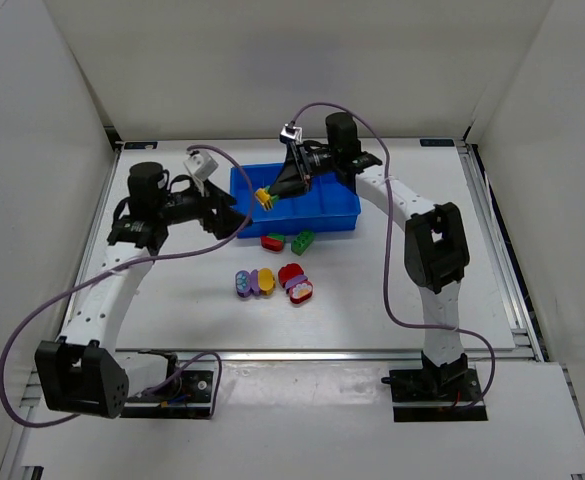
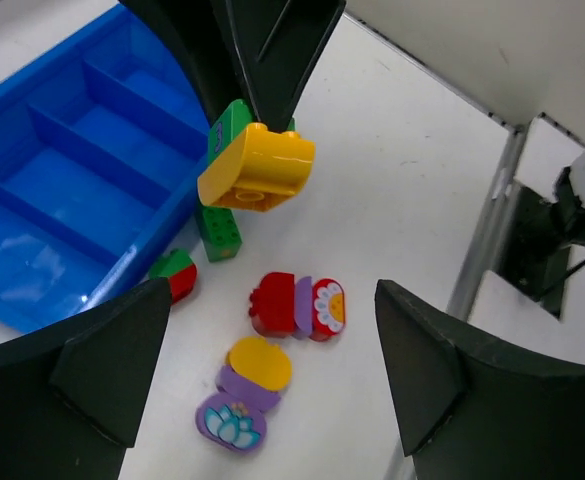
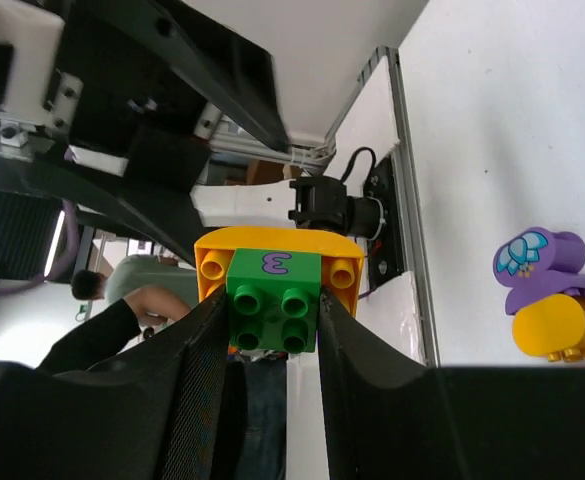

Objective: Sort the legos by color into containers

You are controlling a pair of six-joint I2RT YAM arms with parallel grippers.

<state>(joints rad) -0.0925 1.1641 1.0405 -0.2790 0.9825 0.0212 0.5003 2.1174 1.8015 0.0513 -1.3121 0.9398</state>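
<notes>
My right gripper [image 1: 269, 196] is shut on a green-and-yellow lego [image 3: 275, 298] and holds it above the near left part of the blue tray [image 1: 334, 212]. The same lego [image 2: 255, 170] hangs in the left wrist view, over the tray's near wall [image 2: 150, 240]. My left gripper [image 1: 240, 214] is open and empty just left of the tray. On the table in front of the tray lie a green-red lego [image 1: 273, 240], a green lego [image 1: 303, 242], a purple-yellow stack [image 1: 253, 283] and a red-purple stack [image 1: 296, 282].
White walls enclose the table on the left, back and right. A purple cable [image 1: 392, 250] hangs along the right arm, another [image 1: 92, 285] loops by the left arm. A metal rail [image 2: 487, 235] runs along the table's edge.
</notes>
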